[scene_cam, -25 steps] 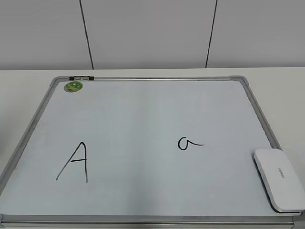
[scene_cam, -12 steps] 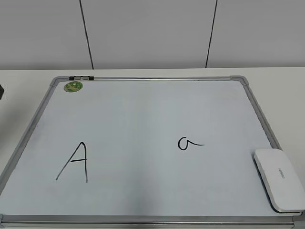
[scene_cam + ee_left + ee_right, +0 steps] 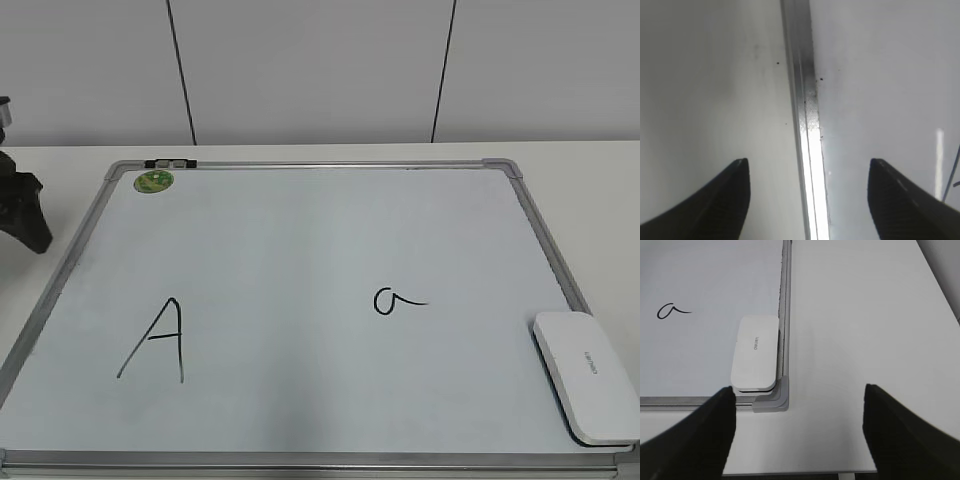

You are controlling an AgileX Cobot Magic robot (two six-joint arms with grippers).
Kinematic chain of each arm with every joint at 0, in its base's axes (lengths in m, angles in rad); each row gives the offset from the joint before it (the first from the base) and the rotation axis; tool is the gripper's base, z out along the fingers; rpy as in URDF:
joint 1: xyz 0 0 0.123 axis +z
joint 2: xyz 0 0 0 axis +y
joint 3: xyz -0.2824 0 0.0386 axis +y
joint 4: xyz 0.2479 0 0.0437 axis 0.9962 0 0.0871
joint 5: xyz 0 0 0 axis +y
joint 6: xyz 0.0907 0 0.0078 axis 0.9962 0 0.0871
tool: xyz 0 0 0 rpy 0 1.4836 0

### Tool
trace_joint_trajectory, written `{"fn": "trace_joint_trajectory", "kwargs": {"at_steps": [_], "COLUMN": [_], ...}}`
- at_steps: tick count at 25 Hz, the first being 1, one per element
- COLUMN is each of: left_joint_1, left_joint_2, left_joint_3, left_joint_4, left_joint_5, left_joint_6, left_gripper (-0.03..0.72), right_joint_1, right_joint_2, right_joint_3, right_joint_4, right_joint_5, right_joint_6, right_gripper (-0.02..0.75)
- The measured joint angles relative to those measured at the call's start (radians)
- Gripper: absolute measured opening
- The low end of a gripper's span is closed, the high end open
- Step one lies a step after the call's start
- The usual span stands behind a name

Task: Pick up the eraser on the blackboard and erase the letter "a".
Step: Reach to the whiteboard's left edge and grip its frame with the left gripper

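Note:
The eraser (image 3: 586, 374) lies flat on the blackboard's (image 3: 300, 240) front right corner; it also shows in the right wrist view (image 3: 755, 352). The letter "a" (image 3: 396, 299) is written left of it, also seen in the right wrist view (image 3: 671, 311). My left gripper (image 3: 22, 215) is at the left edge of the exterior view, beside the board's frame. In the left wrist view it (image 3: 807, 170) is open and straddles the left frame rail (image 3: 802, 100). My right gripper (image 3: 797, 405) is open and empty above bare table, near the board's corner; it is out of the exterior view.
A larger capital "A" (image 3: 155, 340) is drawn on the board's left half. A round green sticker (image 3: 155, 181) sits near the far left corner. The white table (image 3: 860, 315) extends right of the board, with its front edge near my right gripper.
My left gripper has come into the exterior view from the left edge and now stands beside the board's frame. The eraser and the writing have not moved.

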Motion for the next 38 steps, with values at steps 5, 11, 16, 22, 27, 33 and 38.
{"fn": "trace_joint_trajectory", "kwargs": {"at_steps": [5,11,16,22,27,33,38], "left_joint_1": [0.031,0.031,0.034,0.047,0.075,0.084,0.084], "left_joint_2": [0.075,0.144,0.202,0.275,0.353,0.374,0.379], "left_joint_3": [-0.033,-0.051,-0.079,-0.204,-0.316,-0.366,-0.368], "left_joint_4": [-0.069,-0.087,-0.103,-0.143,-0.191,-0.206,-0.22], "left_joint_5": [0.006,-0.043,-0.053,0.035,0.148,0.172,0.179], "left_joint_6": [0.093,0.109,0.129,0.132,0.132,0.137,0.14], "left_gripper": [0.538,0.517,0.496,0.451,0.405,0.335,0.316], "right_joint_1": [0.0,0.0,0.0,0.0,0.0,0.0,0.0], "right_joint_2": [0.0,0.0,0.0,0.0,0.0,0.0,0.0], "right_joint_3": [0.0,0.0,0.0,0.0,0.0,0.0,0.0], "right_joint_4": [0.0,0.0,0.0,0.0,0.0,0.0,0.0], "right_joint_5": [0.0,0.0,0.0,0.0,0.0,0.0,0.0], "right_joint_6": [0.0,0.0,0.0,0.0,0.0,0.0,0.0], "right_gripper": [0.587,0.587,0.587,0.586,0.587,0.587,0.587]}}
